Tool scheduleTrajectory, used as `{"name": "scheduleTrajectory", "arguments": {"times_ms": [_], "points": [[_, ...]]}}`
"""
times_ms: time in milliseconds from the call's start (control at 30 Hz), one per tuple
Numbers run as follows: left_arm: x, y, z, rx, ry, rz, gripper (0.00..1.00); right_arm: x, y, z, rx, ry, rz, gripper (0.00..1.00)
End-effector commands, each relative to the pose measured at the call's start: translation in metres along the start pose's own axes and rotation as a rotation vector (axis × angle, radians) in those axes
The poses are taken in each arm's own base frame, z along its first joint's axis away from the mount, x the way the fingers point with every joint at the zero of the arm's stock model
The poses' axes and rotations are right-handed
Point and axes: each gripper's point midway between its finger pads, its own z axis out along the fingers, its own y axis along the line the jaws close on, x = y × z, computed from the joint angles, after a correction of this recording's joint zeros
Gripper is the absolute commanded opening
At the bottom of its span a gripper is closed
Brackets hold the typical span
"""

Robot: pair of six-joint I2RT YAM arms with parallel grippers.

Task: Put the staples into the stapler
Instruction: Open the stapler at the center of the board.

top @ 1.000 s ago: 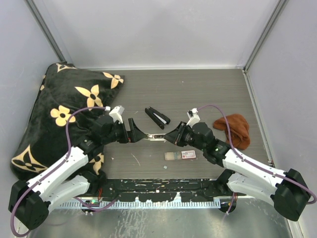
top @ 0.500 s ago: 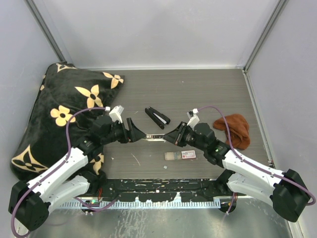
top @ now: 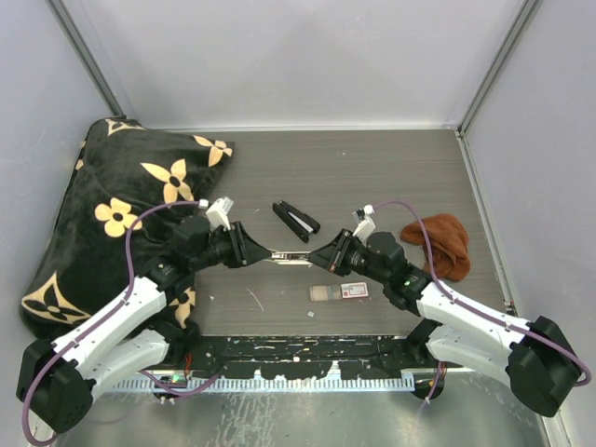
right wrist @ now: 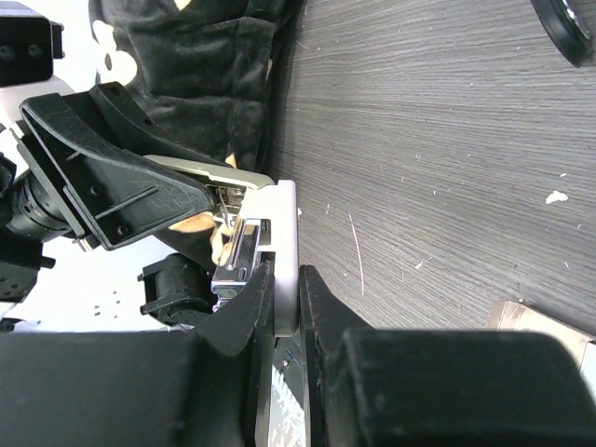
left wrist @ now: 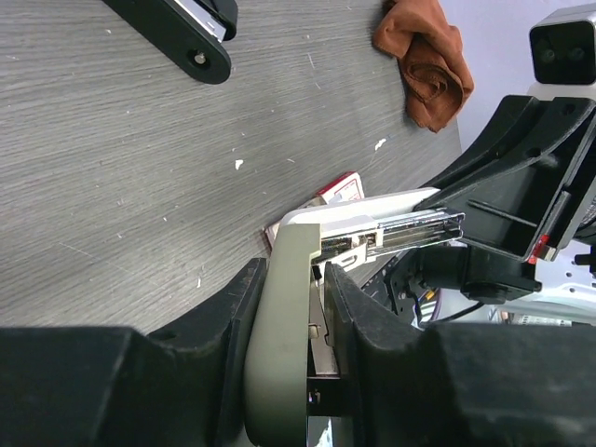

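The cream-green stapler (top: 284, 255) hangs well above the table between both arms, opened out so its chrome rail (left wrist: 410, 231) shows. My left gripper (top: 250, 250) is shut on its green top cover (left wrist: 284, 317). My right gripper (top: 323, 261) is shut on its pale base (right wrist: 285, 242). The staples (top: 321, 293), a small grey block, lie on the table beside their red-and-white box (top: 352, 291), below and right of the stapler. Neither gripper touches them.
A black hinged tool (top: 296, 221) lies just behind the stapler. A brown cloth (top: 440, 242) is bunched at the right. A black cushion with tan flowers (top: 121, 200) fills the left side. Grey walls close in the table.
My left gripper's jaws, wide open a second ago, have closed onto the stapler's green cover. The right gripper has kept its grip and barely moved.
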Motion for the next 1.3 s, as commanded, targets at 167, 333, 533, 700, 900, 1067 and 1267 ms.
{"name": "scheduleTrajectory", "arguments": {"times_ms": [167,333,533,700,900,1067,1267], "points": [[-0.006,0.002,-0.005,0.008,-0.018,0.015,0.06,0.005,-0.016,0.016,-0.034,-0.004,0.019,0.09],[-0.006,0.015,-0.008,-0.076,0.006,0.046,0.0,0.017,-0.025,0.025,-0.053,0.04,0.025,0.2],[-0.008,0.035,-0.013,-0.212,0.067,0.138,0.0,0.023,-0.018,0.029,-0.103,0.084,-0.001,0.41],[-0.008,0.044,-0.013,-0.278,0.125,0.178,0.0,0.023,-0.009,0.029,-0.138,0.104,-0.037,0.52],[-0.015,0.053,-0.013,-0.336,0.124,0.205,0.0,0.023,-0.012,0.025,-0.126,0.091,-0.042,0.6],[-0.017,0.058,-0.015,-0.366,0.129,0.225,0.0,0.021,-0.013,0.019,-0.127,0.066,-0.042,0.65],[-0.017,0.063,-0.016,-0.392,0.148,0.247,0.0,0.016,-0.005,0.012,-0.159,0.041,-0.063,0.68]]}}
